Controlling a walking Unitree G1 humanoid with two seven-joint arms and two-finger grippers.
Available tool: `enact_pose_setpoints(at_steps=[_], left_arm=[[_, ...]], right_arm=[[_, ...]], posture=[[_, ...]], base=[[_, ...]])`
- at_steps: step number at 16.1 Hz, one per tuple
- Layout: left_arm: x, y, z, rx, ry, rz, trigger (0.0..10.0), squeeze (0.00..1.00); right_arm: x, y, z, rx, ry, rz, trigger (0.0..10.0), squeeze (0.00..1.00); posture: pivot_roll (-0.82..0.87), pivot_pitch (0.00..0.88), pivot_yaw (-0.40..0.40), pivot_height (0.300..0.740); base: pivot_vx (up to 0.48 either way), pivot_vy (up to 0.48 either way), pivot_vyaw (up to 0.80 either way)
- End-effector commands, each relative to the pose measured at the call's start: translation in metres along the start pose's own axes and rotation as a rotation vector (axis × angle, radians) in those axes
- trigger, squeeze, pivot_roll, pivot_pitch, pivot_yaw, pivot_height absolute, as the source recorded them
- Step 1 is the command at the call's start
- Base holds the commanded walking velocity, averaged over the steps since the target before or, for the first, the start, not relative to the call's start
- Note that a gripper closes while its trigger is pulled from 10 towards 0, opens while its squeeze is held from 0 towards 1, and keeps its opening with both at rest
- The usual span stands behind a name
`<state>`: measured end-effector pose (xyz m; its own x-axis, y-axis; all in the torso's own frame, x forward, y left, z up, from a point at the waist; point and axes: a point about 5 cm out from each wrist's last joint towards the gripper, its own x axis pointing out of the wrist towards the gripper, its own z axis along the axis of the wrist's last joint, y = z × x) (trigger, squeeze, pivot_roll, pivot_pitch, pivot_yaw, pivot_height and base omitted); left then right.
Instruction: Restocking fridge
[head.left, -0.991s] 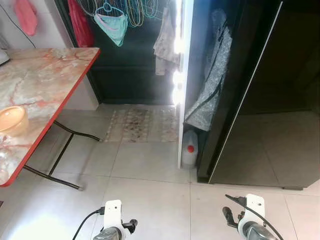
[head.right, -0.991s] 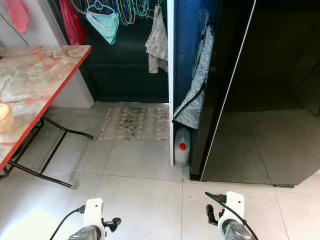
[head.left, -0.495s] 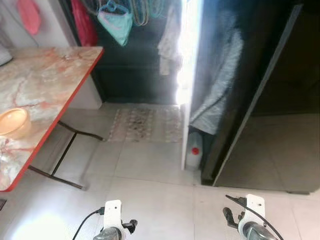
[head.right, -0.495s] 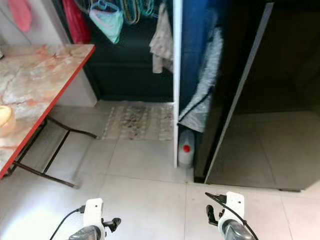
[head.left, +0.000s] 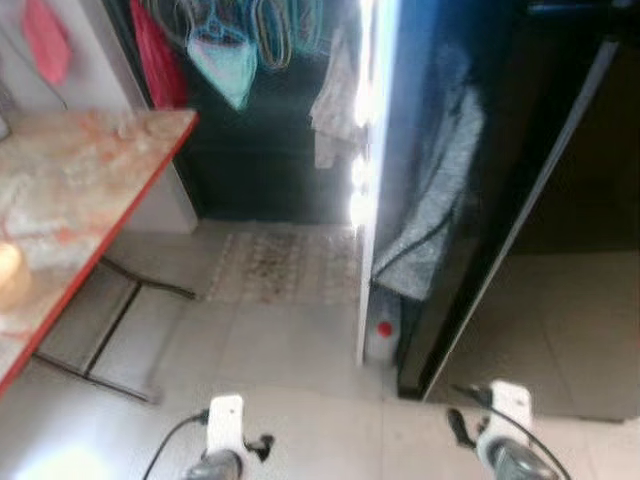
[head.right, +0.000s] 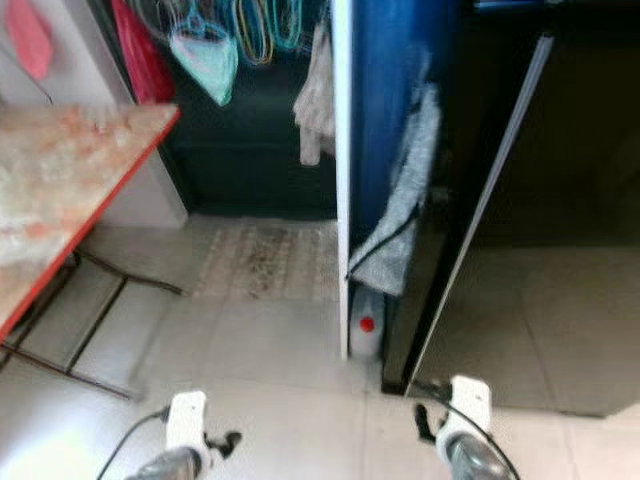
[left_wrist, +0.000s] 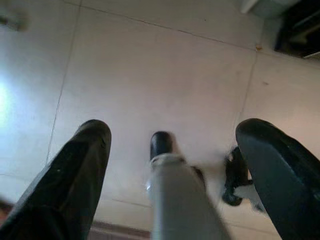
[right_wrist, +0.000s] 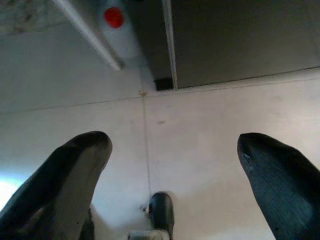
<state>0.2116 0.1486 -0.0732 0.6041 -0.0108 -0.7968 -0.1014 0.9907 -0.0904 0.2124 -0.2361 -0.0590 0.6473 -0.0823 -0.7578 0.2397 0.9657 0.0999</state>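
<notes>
Both grippers, left (left_wrist: 172, 165) and right (right_wrist: 172, 165), hang spread open over pale glossy floor tiles (right_wrist: 210, 130); one glossy black fridge (head.left: 560, 200), one red-capped plastic jug (head.left: 382, 335).

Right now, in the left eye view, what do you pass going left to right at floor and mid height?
marble-top table → patterned floor mat → white jug with red cap → grey cloth hanging above it → dark fridge.

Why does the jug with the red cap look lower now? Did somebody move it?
No. The jug sits by the same white door edge and fridge corner; the whole picture shifted, so the camera moved.
</notes>
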Motion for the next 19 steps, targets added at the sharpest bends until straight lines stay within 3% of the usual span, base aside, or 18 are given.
enact_pose_setpoints(at_steps=[1,3,11,14,19], left_arm=[[-0.0007,0.0009,-0.0061,0.003,0.022,0.008,10.0,0.00],[-0.0006,0.0005,-0.0057,0.000,0.020,0.008,10.0,0.00],[-0.0005,0.0006,-0.0049,0.000,0.017,0.010,10.0,0.00],[-0.0005,0.0009,-0.0047,-0.004,0.016,0.009,10.0,0.00],[-0.0005,0.0010,-0.0047,-0.005,0.017,0.011,10.0,0.00]], right_arm=[[-0.0018,-0.0037,-0.0090,-0.006,0.033,-0.007,10.0,0.00],[-0.0018,-0.0040,-0.0086,-0.007,0.033,-0.009,10.0,0.00],[-0.0017,-0.0040,-0.0078,-0.006,0.028,-0.014,10.0,0.00],[-0.0016,-0.0035,-0.0081,-0.006,0.032,-0.011,10.0,0.00],[-0.0015,-0.0032,-0.0073,-0.007,0.025,-0.009,10.0,0.00]], posture=[[0.01,0.043,0.085,0.740],[0.01,0.048,0.085,0.740],[0.01,0.048,0.085,0.740],[0.01,0.048,0.087,0.740],[0.01,0.048,0.087,0.740]], base=[[0.000,0.000,0.00],[0.000,0.000,0.00],[0.000,0.000,0.80],[0.000,0.000,0.00],[0.000,0.000,0.74]])
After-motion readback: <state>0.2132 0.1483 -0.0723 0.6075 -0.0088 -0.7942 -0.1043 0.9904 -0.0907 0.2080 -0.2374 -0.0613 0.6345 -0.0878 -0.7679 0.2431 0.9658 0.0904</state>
